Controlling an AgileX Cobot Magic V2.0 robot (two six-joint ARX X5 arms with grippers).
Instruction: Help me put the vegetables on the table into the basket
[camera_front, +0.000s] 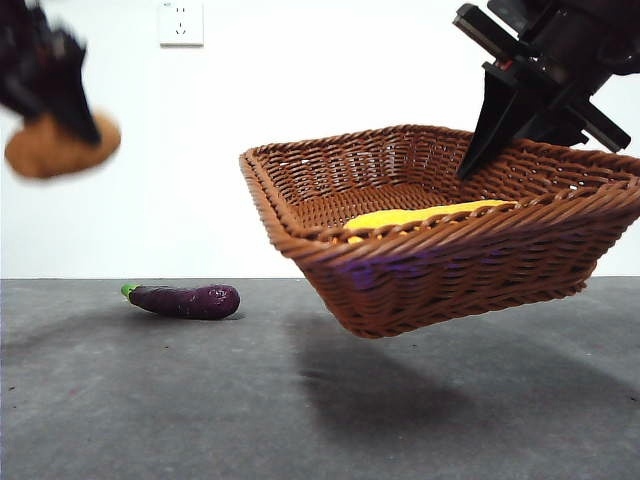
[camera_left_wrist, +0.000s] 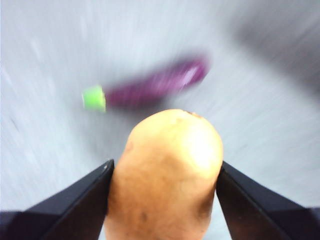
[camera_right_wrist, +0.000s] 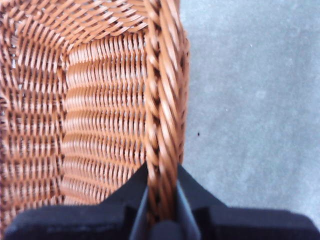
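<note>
Above the table (camera_front: 120, 400), my left gripper (camera_left_wrist: 165, 175) clamps the potato (camera_left_wrist: 167, 175); right gripper (camera_right_wrist: 162, 200) pinches the lifted basket (camera_front: 450, 270) rim; next, drop it inside

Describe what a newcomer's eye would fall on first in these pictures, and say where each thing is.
First, the wicker basket, held tilted in the air above the table by the right gripper, clamped on its rim; a yellow-orange vegetable lies inside. Next, the potato, lifted high at the far side of the front view between the left gripper jaws. The purple eggplant lies alone on the table.
</note>
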